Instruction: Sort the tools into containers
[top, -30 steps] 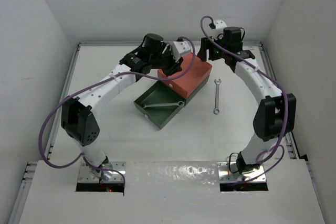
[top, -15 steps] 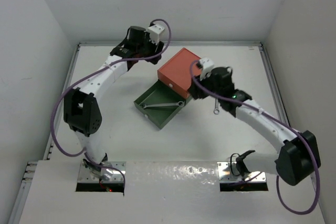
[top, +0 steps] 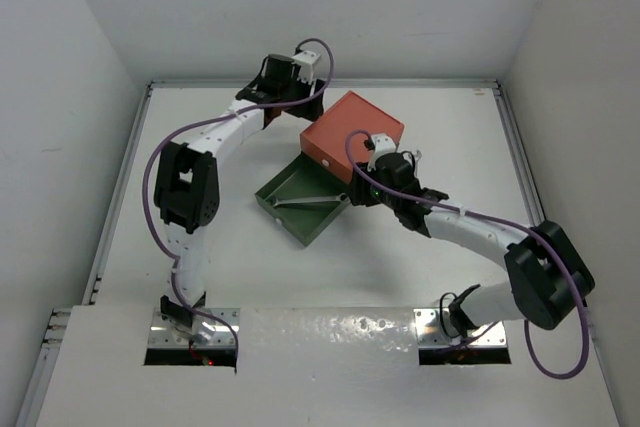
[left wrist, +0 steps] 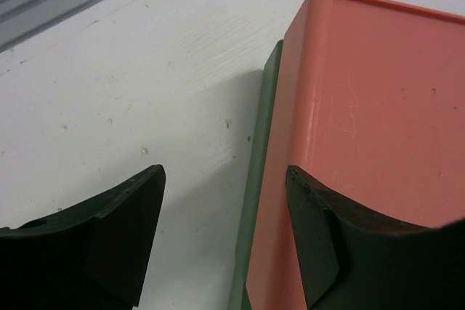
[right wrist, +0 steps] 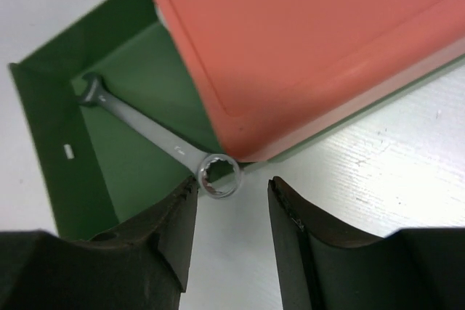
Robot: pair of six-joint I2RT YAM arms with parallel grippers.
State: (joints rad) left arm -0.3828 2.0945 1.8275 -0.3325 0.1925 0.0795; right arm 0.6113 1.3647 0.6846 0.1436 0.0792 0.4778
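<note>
While nearer than before, right jaws apart astride ring end of wrench (right wrist: 156,138); left jaws apart at orange-red box (left wrist: 378,107)

Box stacked on box.
The upper box (top: 352,137) covers the lower box's (top: 284,187) far right; wrench (top: 310,203) lies in lower box, ring end at rim.
</note>
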